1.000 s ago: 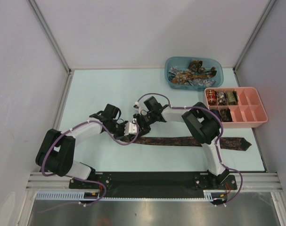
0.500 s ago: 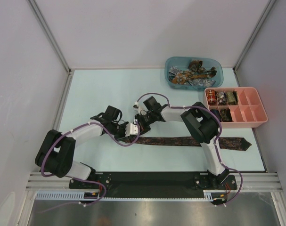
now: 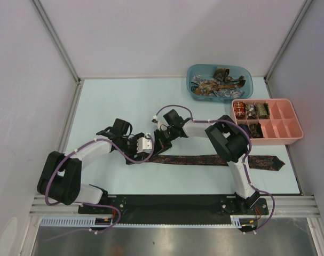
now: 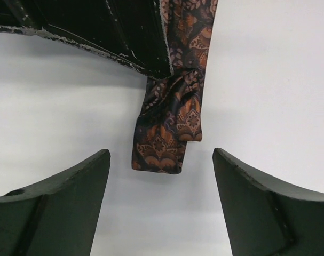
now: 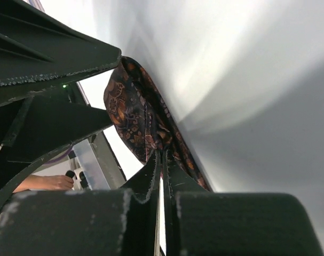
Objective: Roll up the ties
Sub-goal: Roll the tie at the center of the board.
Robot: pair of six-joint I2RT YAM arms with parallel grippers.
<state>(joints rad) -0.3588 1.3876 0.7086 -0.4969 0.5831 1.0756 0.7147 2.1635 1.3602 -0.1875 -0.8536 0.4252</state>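
Observation:
A dark brown patterned tie [image 3: 215, 160] lies stretched across the near part of the table, its pointed wide end at the right [image 3: 279, 164]. Its narrow left end is folded over [image 4: 170, 122]. My right gripper [image 3: 159, 140] is shut on that fold, the fabric [image 5: 135, 117] pinched at the fingertips [image 5: 162, 159]. My left gripper [image 3: 144, 145] stands open just left of the fold. In the left wrist view the tie's end reaches just between the left gripper's [image 4: 162, 154] spread tips without touching either finger [image 4: 71, 192].
A blue tub [image 3: 245, 85] with several loose ties stands at the back right. Beside it a pink compartment tray [image 3: 290, 128] holds rolled ties [image 3: 250, 111] in its left cells. Metal frame posts and grey walls enclose the table.
My left gripper has opened, let go of the tie's folded end and drawn back a little to the left. My right gripper has shut on the fold.

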